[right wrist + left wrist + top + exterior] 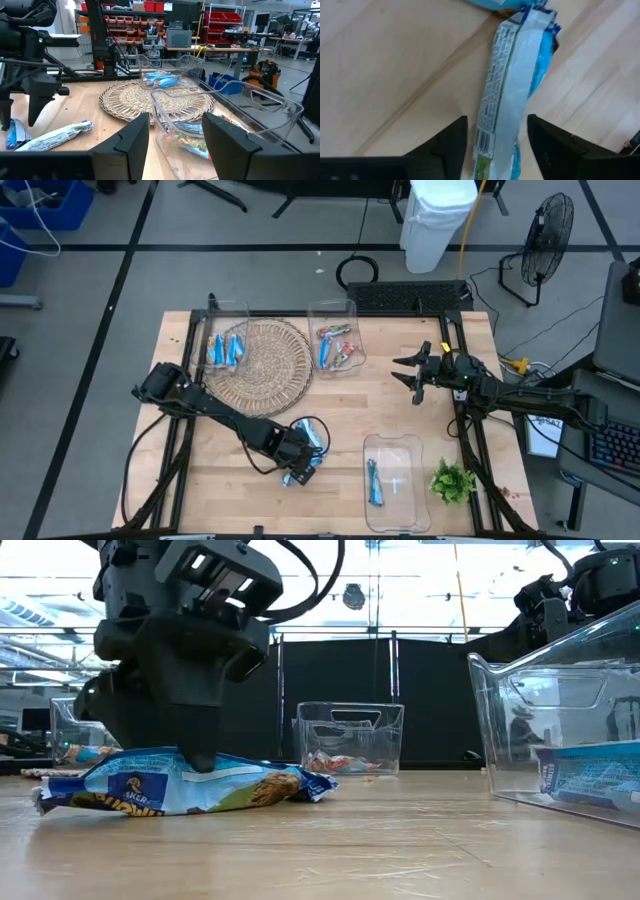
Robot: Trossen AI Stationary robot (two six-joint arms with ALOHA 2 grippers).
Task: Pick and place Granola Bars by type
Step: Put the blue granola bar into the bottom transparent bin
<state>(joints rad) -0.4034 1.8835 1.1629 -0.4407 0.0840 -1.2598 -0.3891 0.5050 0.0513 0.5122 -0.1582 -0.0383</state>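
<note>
High view: the left hand (300,465) is hovering low in the frame over two blue bars (312,442) lying on the bench (200,490), left of the clear tray (395,490) that is holding one bar. The right hand (415,375) is waiting open at centre right.

Low view: the fingers (200,745) are reaching down around the bar (190,790) at lower left.

Left wrist view: the open fingers (447,145) are straddling the bar (512,95) at centre frame; closing squarely across its width should be keeping it from slipping.

Right wrist view: other bars (162,77) are sitting in a far tray, upper centre.
</note>
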